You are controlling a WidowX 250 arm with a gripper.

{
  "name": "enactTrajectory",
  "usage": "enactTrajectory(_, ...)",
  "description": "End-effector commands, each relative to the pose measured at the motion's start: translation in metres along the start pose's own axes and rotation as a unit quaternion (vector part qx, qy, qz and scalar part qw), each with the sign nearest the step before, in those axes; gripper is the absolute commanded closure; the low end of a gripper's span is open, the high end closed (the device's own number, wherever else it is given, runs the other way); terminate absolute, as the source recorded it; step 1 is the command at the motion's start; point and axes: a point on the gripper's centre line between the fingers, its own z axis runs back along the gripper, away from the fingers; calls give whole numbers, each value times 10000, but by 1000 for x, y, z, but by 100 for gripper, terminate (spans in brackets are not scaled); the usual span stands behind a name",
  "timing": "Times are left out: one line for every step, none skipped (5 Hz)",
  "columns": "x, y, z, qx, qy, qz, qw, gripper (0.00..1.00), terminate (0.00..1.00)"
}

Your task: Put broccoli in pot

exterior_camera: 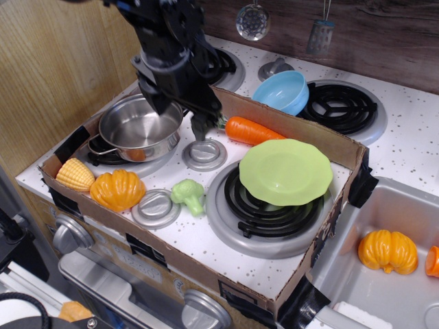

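Observation:
The light-green broccoli [188, 195] lies on the white stove top near the front, between a grey cap [156, 208] and the front right burner. The shiny steel pot [139, 127] stands empty on the front left burner. My black gripper [182, 120] hangs over the pot's right rim and the grey cap [204, 155] beside it, well behind the broccoli. Its jaws stand apart with nothing between them. The arm hides the pot's far rim and the carrot's green top.
A carrot [254, 130] lies behind a green plate [285, 171] on the front right burner. A blue bowl [282, 91] sits behind the cardboard wall [302, 130]. Corn [74, 175] and an orange pumpkin [118, 190] lie front left. A second pumpkin [387, 251] is in the sink.

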Motion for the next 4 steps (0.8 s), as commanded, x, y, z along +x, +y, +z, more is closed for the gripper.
enactTrajectory(-42, -25, -16, -231, -17, 642, 9977, 0, 0)
enactTrajectory(-49, -28, -17, -269, 33, 701, 9972, 0, 0)
enactTrajectory(-49, -28, -26, -406, 93, 684, 9968, 0, 0)
enactTrajectory(-49, -30, -35, -563, 157, 625, 9963, 0, 0)
